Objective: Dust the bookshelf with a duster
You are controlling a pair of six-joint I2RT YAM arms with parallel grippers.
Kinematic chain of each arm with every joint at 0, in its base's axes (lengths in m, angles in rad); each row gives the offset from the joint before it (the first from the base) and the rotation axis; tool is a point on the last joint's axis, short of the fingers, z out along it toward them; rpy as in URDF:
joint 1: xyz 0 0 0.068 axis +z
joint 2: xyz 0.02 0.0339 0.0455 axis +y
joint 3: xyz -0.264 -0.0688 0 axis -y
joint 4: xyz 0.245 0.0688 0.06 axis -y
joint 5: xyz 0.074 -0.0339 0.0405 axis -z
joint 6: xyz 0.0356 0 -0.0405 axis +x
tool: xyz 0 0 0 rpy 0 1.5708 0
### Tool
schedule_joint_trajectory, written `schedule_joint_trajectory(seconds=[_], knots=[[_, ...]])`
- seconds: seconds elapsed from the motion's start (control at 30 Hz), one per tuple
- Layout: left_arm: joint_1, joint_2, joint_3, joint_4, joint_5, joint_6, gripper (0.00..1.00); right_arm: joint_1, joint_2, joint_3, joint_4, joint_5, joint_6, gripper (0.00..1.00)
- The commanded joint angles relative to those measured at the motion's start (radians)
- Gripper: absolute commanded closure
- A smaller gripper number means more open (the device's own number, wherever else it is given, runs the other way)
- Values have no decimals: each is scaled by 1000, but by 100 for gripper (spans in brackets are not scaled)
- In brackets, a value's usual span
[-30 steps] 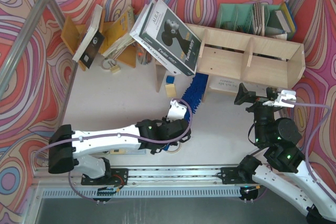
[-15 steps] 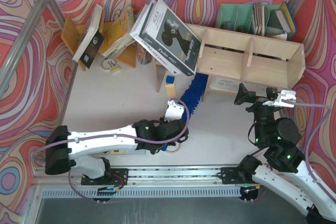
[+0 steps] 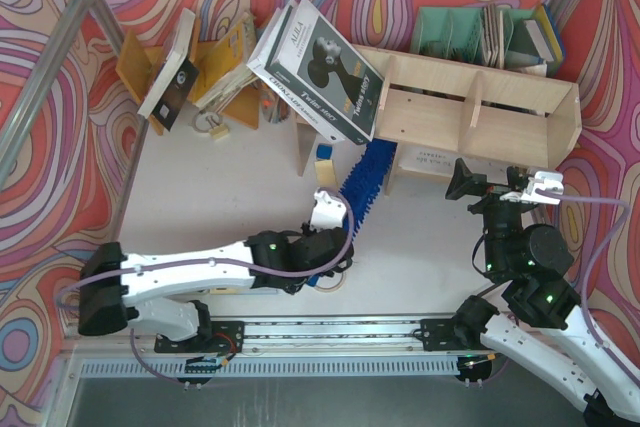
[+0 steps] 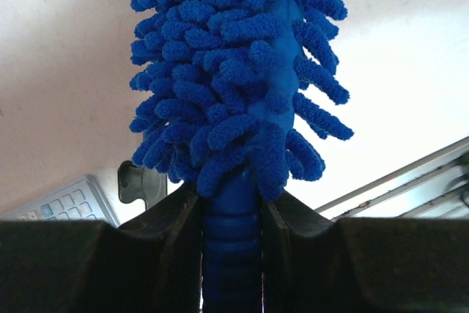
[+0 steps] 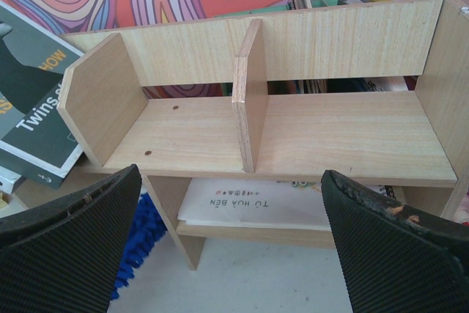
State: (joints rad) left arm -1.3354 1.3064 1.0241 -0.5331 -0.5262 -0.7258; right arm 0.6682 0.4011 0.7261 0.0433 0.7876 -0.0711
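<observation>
The pale plywood bookshelf (image 3: 470,112) stands at the back right, its two upper compartments open; it fills the right wrist view (image 5: 293,130). The bright blue fluffy duster (image 3: 366,179) lies slanted from the shelf's left leg toward my left gripper (image 3: 330,215). In the left wrist view the left gripper (image 4: 233,210) is shut on the duster's dark blue ribbed handle (image 4: 233,247), the bristles (image 4: 234,71) pointing away. My right gripper (image 3: 500,185) is open and empty, in front of the shelf (image 5: 231,240). The duster's tip shows at the shelf's left leg (image 5: 139,247).
A large grey book (image 3: 320,72) leans on the shelf's left end. A white booklet (image 5: 256,203) lies on the lower tier. A green file organizer with books (image 3: 490,37) stands behind. An orange book rack (image 3: 200,67) stands back left. A calculator (image 4: 69,203) lies near the left gripper.
My left arm has shifted very slightly left with the duster in its grip; the duster's tip is about where it was. The right arm has not moved.
</observation>
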Motion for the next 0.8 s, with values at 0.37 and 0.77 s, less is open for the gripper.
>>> schedule_joint_trajectory(seconds=[0.37, 0.77], knots=[[-5, 26, 10, 3, 20, 24, 100, 2, -7, -4, 18, 0, -11, 1], [-7, -194, -67, 143, -6, 42, 100, 2, -7, -6, 18, -1, -10, 1]])
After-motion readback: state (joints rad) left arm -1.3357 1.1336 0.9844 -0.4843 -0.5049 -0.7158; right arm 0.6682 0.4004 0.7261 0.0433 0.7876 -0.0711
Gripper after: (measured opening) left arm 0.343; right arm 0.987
